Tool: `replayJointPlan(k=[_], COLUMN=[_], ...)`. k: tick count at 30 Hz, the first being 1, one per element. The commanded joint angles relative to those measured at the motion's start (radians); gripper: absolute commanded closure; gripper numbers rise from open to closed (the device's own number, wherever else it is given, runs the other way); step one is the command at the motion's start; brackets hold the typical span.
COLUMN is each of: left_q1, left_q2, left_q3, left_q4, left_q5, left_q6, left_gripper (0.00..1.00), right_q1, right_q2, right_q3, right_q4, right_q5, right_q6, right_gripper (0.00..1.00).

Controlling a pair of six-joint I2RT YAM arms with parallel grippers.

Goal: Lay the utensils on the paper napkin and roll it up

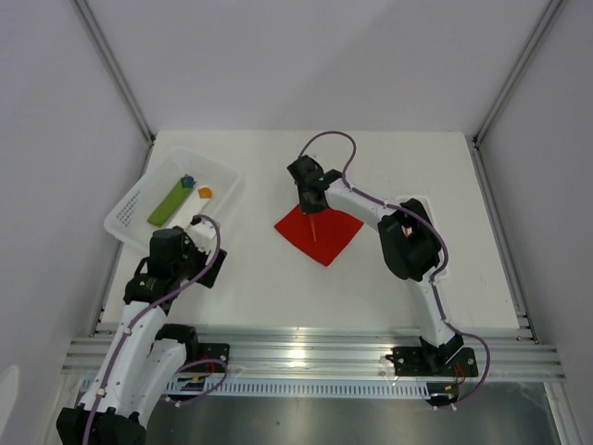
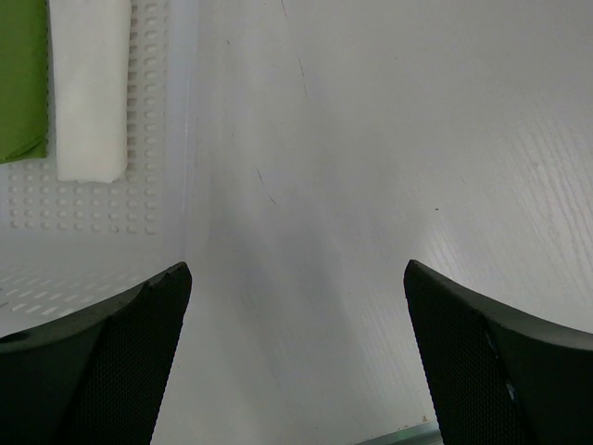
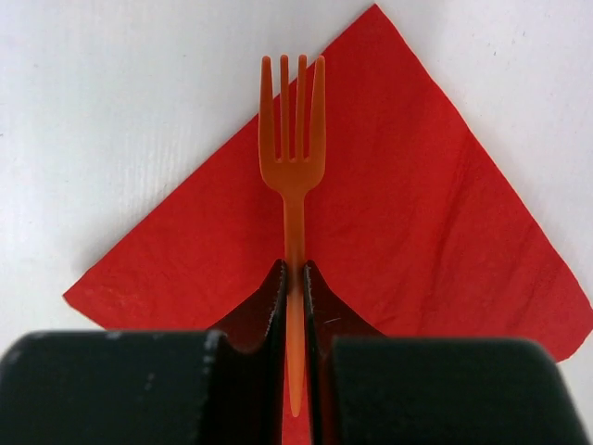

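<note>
Basket [image 1: 137, 206] with a green bar [image 1: 168, 204] sits left of the napkin [image 1: 338, 236], the left claw [image 2: 296, 269] gaping wide beside it. Over the napkin the right claw [image 3: 293, 269] pinches the fork [image 3: 292, 167] by its handle, tines pointing along its diagonal.

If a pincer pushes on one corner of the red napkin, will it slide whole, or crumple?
Likely it crumples: the paper napkin looks thin and soft, with faint wrinkles, lying flat on the table. It seems light, so it may shift or lift easily. The fork, gripped at its handle by the right pincer, could help pin it down.
</note>
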Motion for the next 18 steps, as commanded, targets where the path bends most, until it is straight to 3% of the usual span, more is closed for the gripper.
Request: replayJointPlan(k=[1, 18], left_q1=[0.001, 0.001], left_q2=[-0.001, 0.007], left_q3=[-0.001, -0.004], left_q4=[0.024, 0.027], left_q5=[-0.006, -0.009], left_q6=[-0.014, -0.015], left_gripper=[0.01, 0.01], right_q1=[-0.005, -0.042], right_q2=[0.016, 0.051], right_q3=[0.031, 0.003], right_q4=[0.007, 0.026], right_q5=[0.000, -0.023], right_q6=[0.052, 0.089], right_gripper=[1.00, 1.00])
